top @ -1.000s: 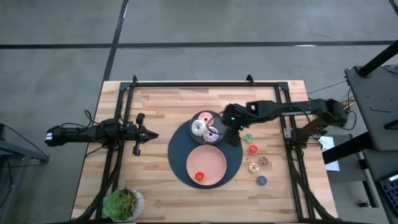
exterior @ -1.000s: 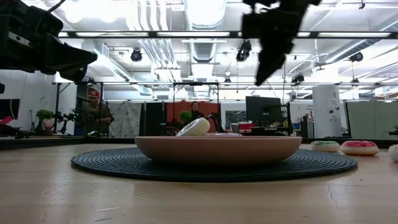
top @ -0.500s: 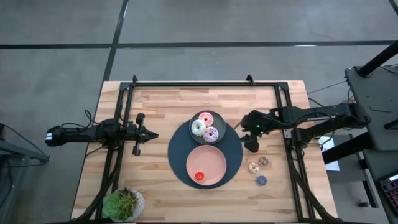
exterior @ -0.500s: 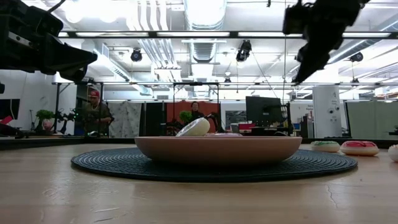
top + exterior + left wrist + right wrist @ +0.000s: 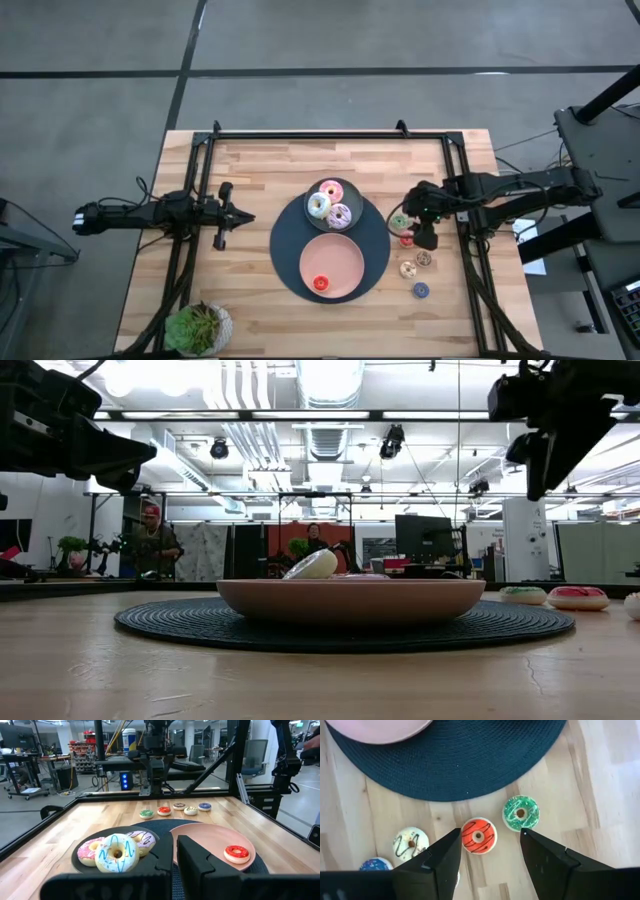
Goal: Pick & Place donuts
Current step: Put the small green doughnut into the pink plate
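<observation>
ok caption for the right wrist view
Right claw open above the red mini donut, green donut beside it, off the dark mat.

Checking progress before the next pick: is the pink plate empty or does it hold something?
Not empty. The pink plate holds one red donut near its rim; the rest is bare.

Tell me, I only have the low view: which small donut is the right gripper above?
Observer: The right gripper hangs over the small red donut; in the right wrist view that donut lies between its open fingers.
Operator: Is anything in the pink plate?
Observer: One red-frosted donut lies in the pink plate.
Operator: And the left arm?
Observer: The left gripper is shut and empty over the table's left side.
</observation>
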Motion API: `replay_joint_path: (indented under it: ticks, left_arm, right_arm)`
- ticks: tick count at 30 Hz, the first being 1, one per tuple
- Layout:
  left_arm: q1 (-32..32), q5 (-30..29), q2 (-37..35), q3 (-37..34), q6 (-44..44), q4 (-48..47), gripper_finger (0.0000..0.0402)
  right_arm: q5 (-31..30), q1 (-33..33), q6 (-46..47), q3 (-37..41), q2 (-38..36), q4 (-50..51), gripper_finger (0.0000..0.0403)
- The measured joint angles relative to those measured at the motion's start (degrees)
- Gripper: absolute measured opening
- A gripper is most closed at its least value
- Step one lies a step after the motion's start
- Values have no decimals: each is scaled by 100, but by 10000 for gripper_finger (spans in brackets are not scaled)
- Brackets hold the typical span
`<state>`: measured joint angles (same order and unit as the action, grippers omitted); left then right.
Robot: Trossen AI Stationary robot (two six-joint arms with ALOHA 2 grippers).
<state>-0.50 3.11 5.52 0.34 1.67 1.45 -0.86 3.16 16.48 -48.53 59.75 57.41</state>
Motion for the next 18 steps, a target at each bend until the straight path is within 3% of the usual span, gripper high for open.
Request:
replay_joint_path:
  ticks: [5,18]
  left_arm:
    - [-1,1,0,0,1,2,0]
    - [-1,1,0,0,0,1,0]
  right_arm:
    - [-5,-4,-291,2,9,34,207]
    - [-132,-156,-580,35,635,-96,297]
